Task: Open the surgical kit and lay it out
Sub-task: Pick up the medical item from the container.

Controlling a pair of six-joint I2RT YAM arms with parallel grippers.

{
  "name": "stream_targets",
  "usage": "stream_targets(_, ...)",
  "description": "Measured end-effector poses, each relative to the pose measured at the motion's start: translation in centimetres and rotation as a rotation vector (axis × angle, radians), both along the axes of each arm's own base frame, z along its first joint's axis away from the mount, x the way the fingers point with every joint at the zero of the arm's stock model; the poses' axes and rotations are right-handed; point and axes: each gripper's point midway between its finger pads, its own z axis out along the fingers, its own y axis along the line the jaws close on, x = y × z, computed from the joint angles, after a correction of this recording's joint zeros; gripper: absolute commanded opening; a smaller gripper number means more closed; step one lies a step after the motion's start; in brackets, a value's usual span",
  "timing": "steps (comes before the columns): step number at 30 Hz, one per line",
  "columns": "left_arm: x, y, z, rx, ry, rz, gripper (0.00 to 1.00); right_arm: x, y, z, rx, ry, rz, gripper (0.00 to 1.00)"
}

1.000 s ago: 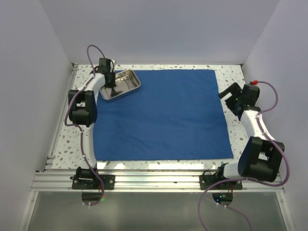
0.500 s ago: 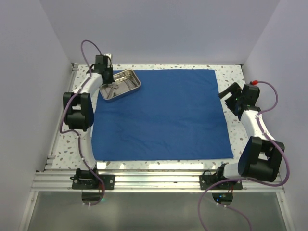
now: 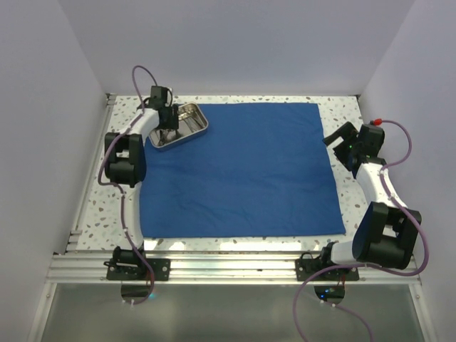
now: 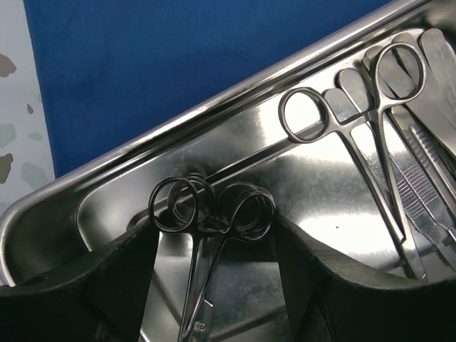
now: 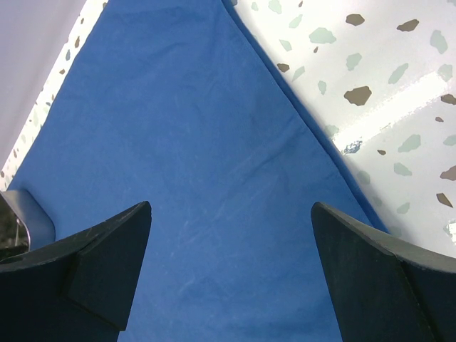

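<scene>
Cloth [image 3: 242, 171], blue, spread flat on table [image 3: 342, 114] in top view. Steel tray [image 3: 194, 117] on its 10 o'clock corner, left gripper [image 3: 169, 130] dipped inside. Right gripper [image 3: 333, 137] off 3 o'clock edge.
Left wrist: scissors [image 4: 212, 210] rings between fingers [image 4: 121, 285], clamped or not unclear. Forceps [image 4: 356, 121] at 2 o'clock.
Right wrist: fingers [image 5: 92, 263] spread wide, empty, over cloth.

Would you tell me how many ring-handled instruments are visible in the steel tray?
2. A dark pair sits between the jaws of the left gripper; a silver pair lies further right. Others may be hidden.
</scene>
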Motion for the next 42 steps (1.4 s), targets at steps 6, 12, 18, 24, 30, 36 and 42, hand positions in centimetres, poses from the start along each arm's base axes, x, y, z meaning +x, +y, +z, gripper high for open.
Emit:
stream_targets(6, 1.2, -0.4, 0.0, 0.004, -0.012, -0.010, 0.48, -0.1, 0.0, -0.1, 0.001, 0.003, 0.000, 0.99)
stream_targets(12, 2.5, -0.4, 0.2, 0.009, -0.031, -0.012, 0.00, -0.1, 0.0, -0.1, 0.000, 0.002, 0.000, 0.99)
stream_targets(18, 2.8, -0.4, 0.4, 0.009, -0.043, -0.010, 0.00, -0.1, 0.0, -0.2, 0.001, 0.003, 0.000, 0.99)
stream_targets(24, 2.9, -0.5, 1.5, 0.004, -0.087, -0.010, 0.00, -0.1, 0.0, -0.2, 0.000, 0.003, 0.000, 0.99)
stream_targets(30, 0.8, -0.4, 1.9, 0.004, -0.074, -0.010, 0.00, -0.1, 0.0, -0.1, 0.001, 0.002, 0.000, 0.99)
stream_targets(36, 0.5, -0.4, 2.3, 0.003, -0.076, -0.011, 0.00, -0.1, 0.0, -0.1, 0.000, 0.002, 0.000, 0.99)
stream_targets(42, 0.4, -0.5, 2.2, -0.004, -0.084, -0.015, 0.00, -0.1, 0.0, -0.1, 0.000, 0.002, 0.000, 0.99)
